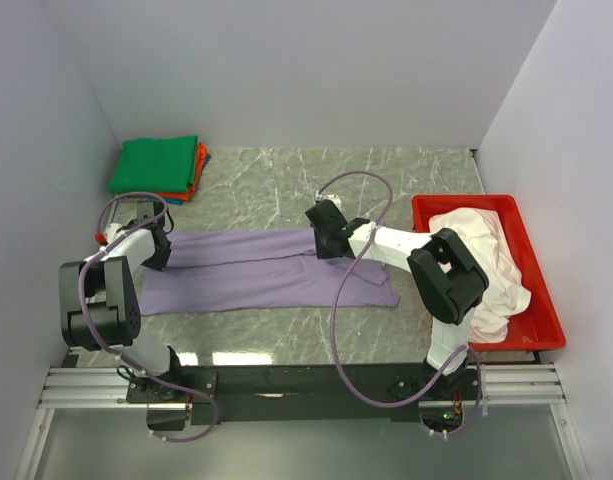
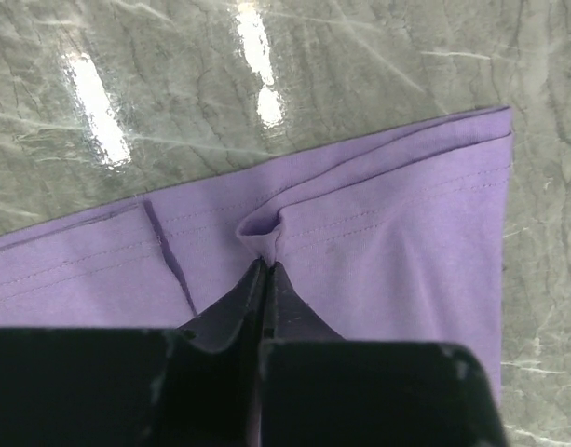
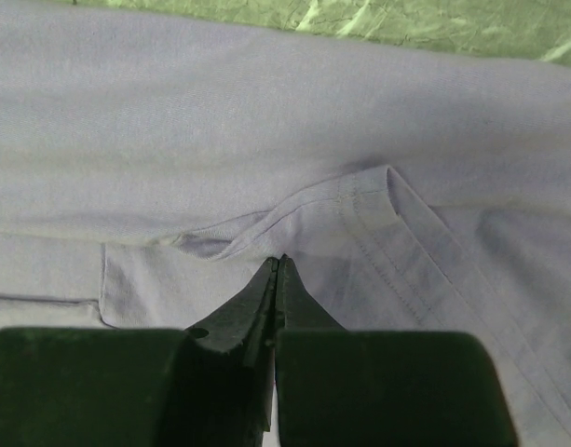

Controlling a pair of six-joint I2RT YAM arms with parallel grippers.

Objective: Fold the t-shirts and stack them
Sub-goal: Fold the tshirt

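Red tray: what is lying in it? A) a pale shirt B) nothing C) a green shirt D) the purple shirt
A: a pale shirt lies heaped in the tray, while the purple shirt is spread on the table.

Lab booth: white walls (image 1: 286,70) around a robot table (image 1: 286,180)
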